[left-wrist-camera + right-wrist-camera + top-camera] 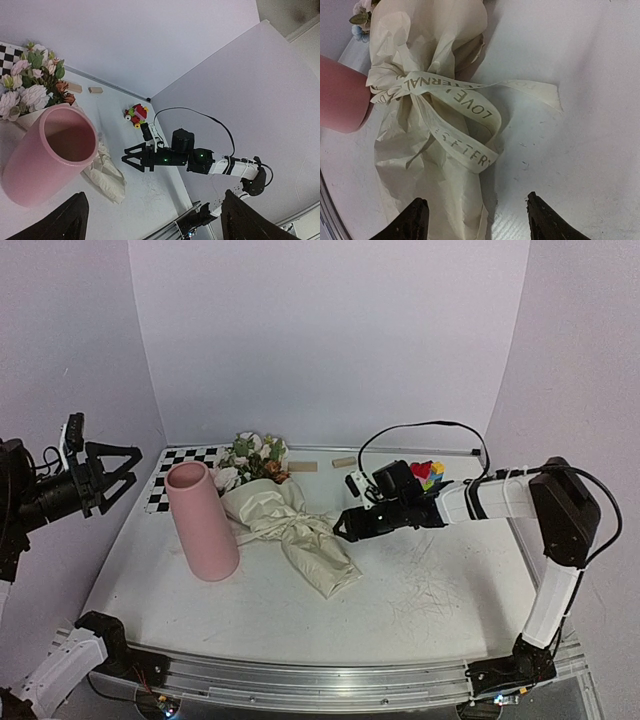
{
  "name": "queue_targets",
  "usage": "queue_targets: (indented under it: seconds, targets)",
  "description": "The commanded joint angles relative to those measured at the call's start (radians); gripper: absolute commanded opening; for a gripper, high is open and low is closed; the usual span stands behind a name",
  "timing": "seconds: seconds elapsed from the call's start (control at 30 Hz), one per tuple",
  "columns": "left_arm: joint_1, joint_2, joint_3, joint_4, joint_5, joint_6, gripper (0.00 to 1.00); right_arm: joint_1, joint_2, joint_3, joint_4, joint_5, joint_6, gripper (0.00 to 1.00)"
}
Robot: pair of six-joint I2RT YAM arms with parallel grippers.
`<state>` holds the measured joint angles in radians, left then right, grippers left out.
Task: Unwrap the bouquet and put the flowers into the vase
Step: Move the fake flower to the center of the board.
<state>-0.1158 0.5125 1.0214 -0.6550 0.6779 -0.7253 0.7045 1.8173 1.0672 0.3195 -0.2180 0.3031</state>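
**A:** Right end effector (343, 527): jaws partly apart, nothing gripped. It sits low over the worktop (430, 580), just right of the bouquet (290, 525).

**B:** Touching the paper?

**A:** Can't tell from overhead. In the wrist view the paper (420, 165) tail runs under and between the fingertips, not pinched.

**B:** How does the bouquet lie?

**A:** Flat, mid-worktop. The long axis is diagonal, with the flowers (255, 455) far-left by the back wall and the twisted paper tail near-right. The right end effector points left at its waist, roughly across that axis.

**B:** What's holding it shut?

**A:** A printed cream ribbon (465, 100) tied round the waist, with one loop and a loose end trailing onto bare worktop. It lies straight ahead of the right fingertips and apart from them.

**B:** Left side?

**A:** Left end effector (122, 475) is raised at the left edge, jaws wide, empty. It's well apart from the bouquet, with the vase (203, 522) between them.

**B:** Vase?

**A:** Upright, mouth empty, just left of the bouquet. Can't tell whether the paper touches it.

**B:** So which arm goes?

**A:** My call is the right arm, since it's much nearer. The move turns on that gap, so it should push forward to the left and close on the ribbon, not the paper.
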Motion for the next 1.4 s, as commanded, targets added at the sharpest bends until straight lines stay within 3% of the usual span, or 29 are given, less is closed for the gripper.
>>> queue_targets:
  seconds: [0.0, 0.27, 0.53, 0.7, 0.77, 0.97, 1.23, 1.37]
  targets:
    - [0.003, 0.006, -0.039, -0.001, 0.016, -0.034, 0.93, 0.023, 0.079, 0.093, -0.005, 0.024, 0.003, 0.67]
    - [0.004, 0.005, -0.035, -0.002, 0.026, -0.033, 0.94, 0.047, 0.196, 0.177, -0.004, 0.057, 0.020, 0.58]
    - [0.004, 0.009, -0.056, -0.001, 0.059, -0.029, 0.93, 0.053, 0.241, 0.214, -0.004, 0.070, 0.039, 0.36]
    - [0.004, -0.003, -0.051, -0.001, 0.040, -0.018, 0.90, 0.053, 0.225, 0.185, 0.003, 0.107, 0.066, 0.06]
    - [0.004, -0.003, -0.050, 0.000, 0.015, -0.017, 0.89, 0.054, 0.191, 0.148, 0.019, 0.149, 0.078, 0.00]
    - [0.004, 0.055, 0.010, 0.002, -0.059, 0.026, 0.87, 0.052, 0.046, 0.010, 0.032, 0.282, 0.107, 0.00]
    - [0.004, 0.217, 0.153, 0.015, -0.083, 0.076, 0.89, 0.052, -0.136, -0.198, 0.047, 0.354, 0.199, 0.00]
    - [0.004, 0.284, 0.179, 0.031, -0.073, 0.094, 0.89, 0.052, -0.172, -0.228, 0.052, 0.336, 0.207, 0.00]
